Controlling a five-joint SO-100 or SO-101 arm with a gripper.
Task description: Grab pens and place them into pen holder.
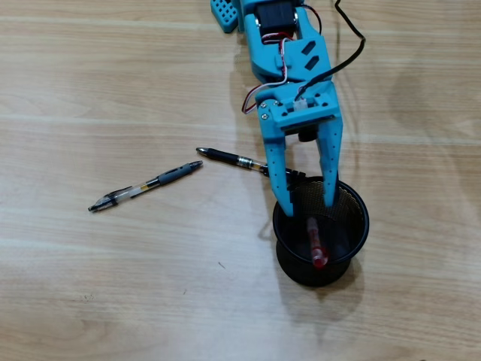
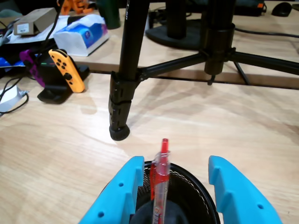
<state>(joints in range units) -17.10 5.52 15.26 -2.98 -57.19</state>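
A black mesh pen holder (image 1: 353, 239) stands on the wooden table, with a red pen (image 1: 316, 242) leaning inside it. My blue gripper (image 1: 308, 201) hangs open over the holder's near rim, its fingertips apart and holding nothing. In the wrist view the red pen (image 2: 160, 179) stands free between the two blue fingers (image 2: 233, 186), touching neither, with the holder (image 2: 187, 184) below. A black pen (image 1: 229, 159) lies on the table just left of the holder, partly under my finger on that side. A second black-and-clear pen (image 1: 146, 185) lies further left.
In the wrist view a black tripod leg (image 2: 122, 88) stands on the table just ahead of the holder. Beyond it are an orange game controller on a dock (image 2: 67, 70), a tissue pack (image 2: 85, 33) and cables at the table's far edge.
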